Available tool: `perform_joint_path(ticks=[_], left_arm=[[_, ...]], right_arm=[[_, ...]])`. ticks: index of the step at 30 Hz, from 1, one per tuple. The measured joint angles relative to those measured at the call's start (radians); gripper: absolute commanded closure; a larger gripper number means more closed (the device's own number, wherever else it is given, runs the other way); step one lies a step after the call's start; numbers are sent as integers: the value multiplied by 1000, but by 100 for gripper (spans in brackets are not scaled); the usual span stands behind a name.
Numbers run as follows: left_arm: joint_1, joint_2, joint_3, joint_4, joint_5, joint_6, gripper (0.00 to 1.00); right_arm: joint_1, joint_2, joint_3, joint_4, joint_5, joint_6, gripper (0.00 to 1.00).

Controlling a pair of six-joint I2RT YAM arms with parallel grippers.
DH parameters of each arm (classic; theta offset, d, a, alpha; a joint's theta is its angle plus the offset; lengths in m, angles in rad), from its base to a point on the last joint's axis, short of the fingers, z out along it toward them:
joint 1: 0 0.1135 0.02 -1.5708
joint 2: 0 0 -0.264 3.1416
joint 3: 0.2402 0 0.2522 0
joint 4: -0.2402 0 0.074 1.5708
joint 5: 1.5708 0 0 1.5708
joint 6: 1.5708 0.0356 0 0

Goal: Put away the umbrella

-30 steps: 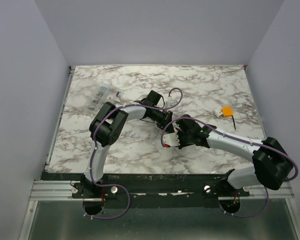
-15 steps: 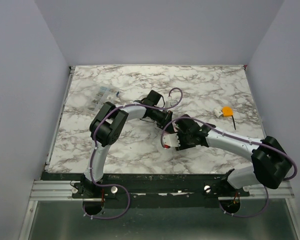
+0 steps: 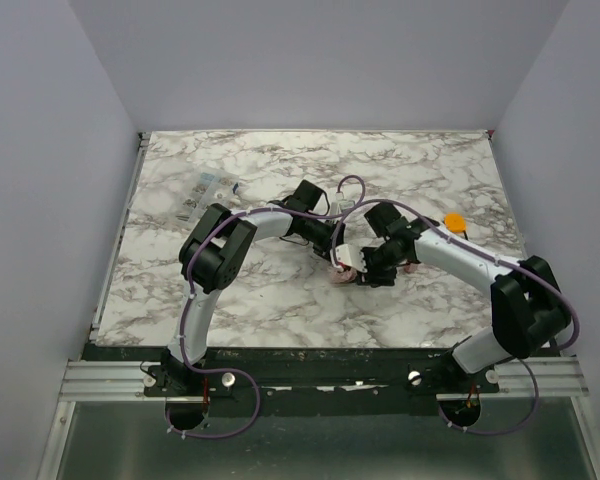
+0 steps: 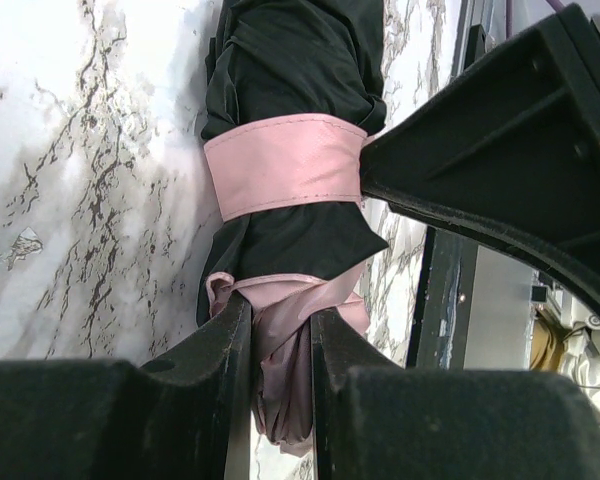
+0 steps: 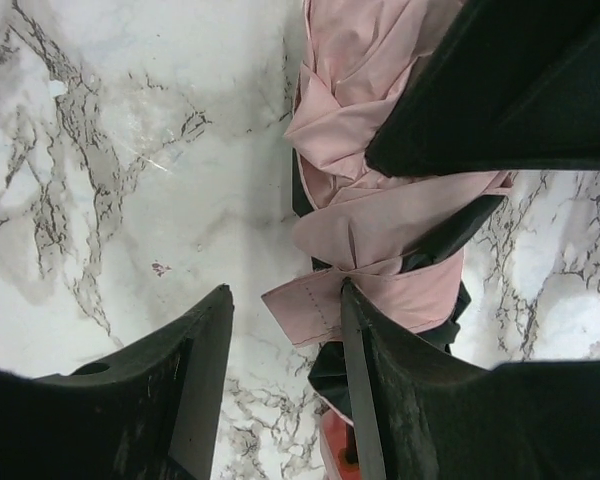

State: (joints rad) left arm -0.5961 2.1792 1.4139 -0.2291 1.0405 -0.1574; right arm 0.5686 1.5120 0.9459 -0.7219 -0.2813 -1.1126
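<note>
The umbrella (image 3: 346,272) is seen at the middle of the table (image 3: 180,290), its pink fabric pinched tight by the left gripper (image 4: 278,322). The right gripper (image 5: 285,297) has been swung farther from the near edge than a second ago. Its jaws are held apart, with the end of the strap (image 5: 380,222) lying between them.

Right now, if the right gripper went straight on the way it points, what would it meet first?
Most likely the umbrella's pink strap end, just ahead of the open right gripper. To the left of it there is only marble table. Depth is hard to judge.

overhead looks down; close wrist views share umbrella (image 4: 285,215).
</note>
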Motion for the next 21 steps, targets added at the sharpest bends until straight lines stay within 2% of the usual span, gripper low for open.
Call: perform_joint_path(ticks=[11,21], left_arm=[[0,0,0,-1,0,5,100],[0,0,0,-3,0,12,100]], right_arm=[[-88,92,101,-118,-163,-41,53],[-118,130,134,-128,-206,-29,72]])
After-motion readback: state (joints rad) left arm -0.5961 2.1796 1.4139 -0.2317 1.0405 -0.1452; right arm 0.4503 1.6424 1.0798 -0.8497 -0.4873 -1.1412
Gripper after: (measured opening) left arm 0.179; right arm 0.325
